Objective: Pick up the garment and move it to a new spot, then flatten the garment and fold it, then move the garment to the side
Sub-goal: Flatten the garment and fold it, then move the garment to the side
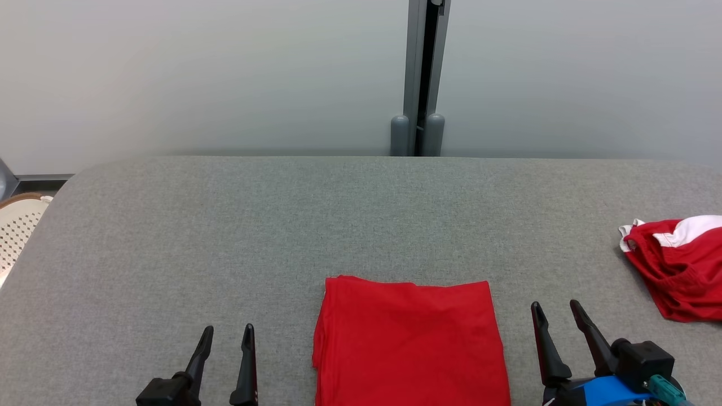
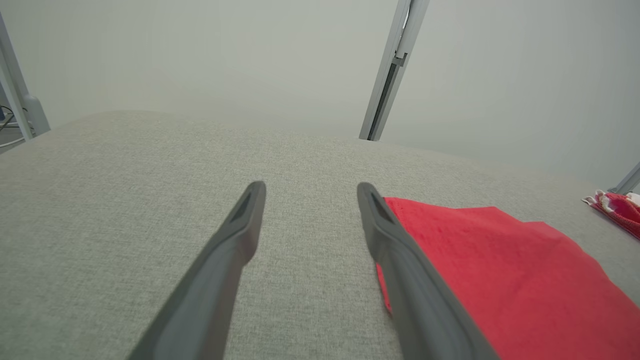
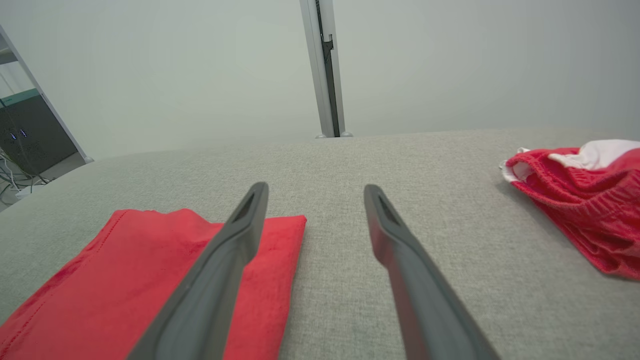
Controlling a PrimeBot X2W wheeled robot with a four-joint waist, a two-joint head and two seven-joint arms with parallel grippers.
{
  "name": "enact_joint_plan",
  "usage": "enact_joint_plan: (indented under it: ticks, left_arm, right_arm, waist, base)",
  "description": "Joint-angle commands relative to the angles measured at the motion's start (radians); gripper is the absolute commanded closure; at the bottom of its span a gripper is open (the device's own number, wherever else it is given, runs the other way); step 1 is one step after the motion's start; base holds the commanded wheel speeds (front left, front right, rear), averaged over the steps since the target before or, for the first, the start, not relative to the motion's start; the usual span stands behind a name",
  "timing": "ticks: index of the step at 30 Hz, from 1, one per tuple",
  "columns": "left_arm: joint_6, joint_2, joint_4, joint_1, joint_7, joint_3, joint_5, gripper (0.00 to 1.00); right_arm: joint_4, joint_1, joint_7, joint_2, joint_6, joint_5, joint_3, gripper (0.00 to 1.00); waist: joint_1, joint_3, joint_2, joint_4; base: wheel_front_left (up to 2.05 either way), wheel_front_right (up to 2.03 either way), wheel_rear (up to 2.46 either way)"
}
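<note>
The garment [image 1: 410,341] is plain red cloth, folded into a neat rectangle that lies flat at the table's near middle. It also shows in the left wrist view [image 2: 505,270] and in the right wrist view [image 3: 150,280]. My left gripper [image 1: 228,331] stands open to the garment's left, apart from it, nothing between its fingers [image 2: 240,235]. On the garment's right, my right gripper [image 1: 555,307] is open and empty too, its left finger [image 3: 235,240] over the cloth's edge in the wrist view.
The grey fabric table [image 1: 282,225] spreads wide ahead. A crumpled red and white garment [image 1: 677,265] lies at the right edge, also in the right wrist view [image 3: 580,200]. A pale perforated basket [image 1: 17,231] stands off the left side. A grey post [image 1: 420,79] rises behind the table.
</note>
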Motion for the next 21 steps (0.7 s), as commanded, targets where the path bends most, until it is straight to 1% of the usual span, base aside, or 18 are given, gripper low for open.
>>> enact_joint_plan:
  ticks: [1,12,21]
  left_arm:
    - [-0.004,-0.004,0.0,0.002,-0.004,0.004,0.008,0.0]
    - [-0.029,-0.022,0.012,0.0,-0.004,0.03,0.039,0.0]
    - [-0.038,-0.035,0.018,-0.008,-0.004,0.04,0.052,0.0]
  right_arm:
    - [0.001,0.003,-0.005,-0.001,0.0,0.003,-0.003,0.0]
    - [0.012,-0.007,-0.005,-0.001,0.0,0.004,0.006,0.0]
    - [0.033,-0.034,-0.005,-0.001,0.0,-0.014,0.003,0.0]
  waist:
    - [0.0,0.0,0.0,0.001]
    - [0.0,-0.001,0.0,0.003]
    - [0.0,0.002,0.0,0.01]
  base:
    - [0.0,0.0,0.0]
    - [0.0,0.0,0.0]
    - [0.0,0.0,0.0]
